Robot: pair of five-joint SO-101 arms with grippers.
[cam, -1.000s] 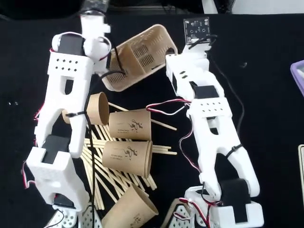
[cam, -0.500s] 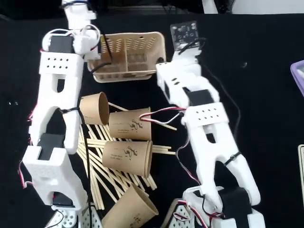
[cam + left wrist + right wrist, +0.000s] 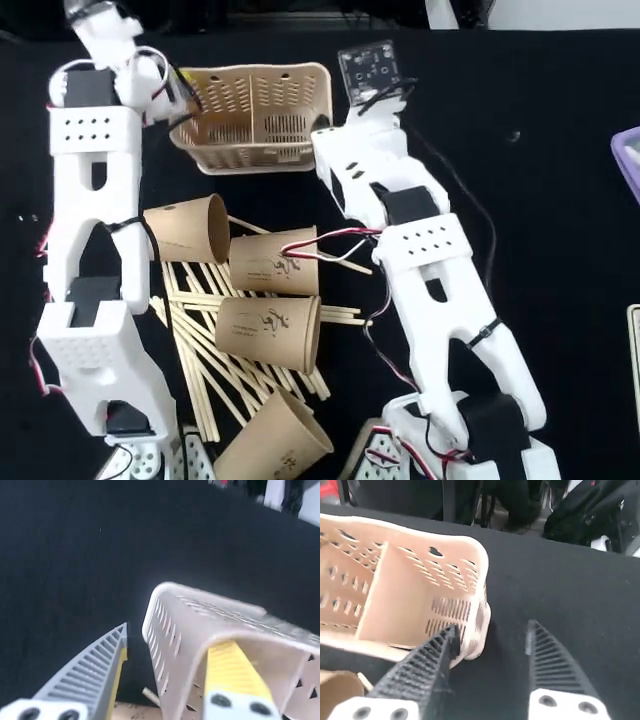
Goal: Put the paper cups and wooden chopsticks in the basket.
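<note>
Left wrist view shows the left gripper [image 3: 172, 637] spread wide astride the end wall of the basket [image 3: 200, 625], holding nothing, and right wrist view the right gripper [image 3: 492, 626] agape and empty beside its corner; either could shove it away from the paper cups [image 3: 268, 330] and wooden chopsticks [image 3: 200, 350] heaped between the arms.

The tabletop [image 3: 560, 200] is black. A purple object [image 3: 628, 158] sits at the right edge. Dark bags [image 3: 590, 510] lie beyond, upper right.
</note>
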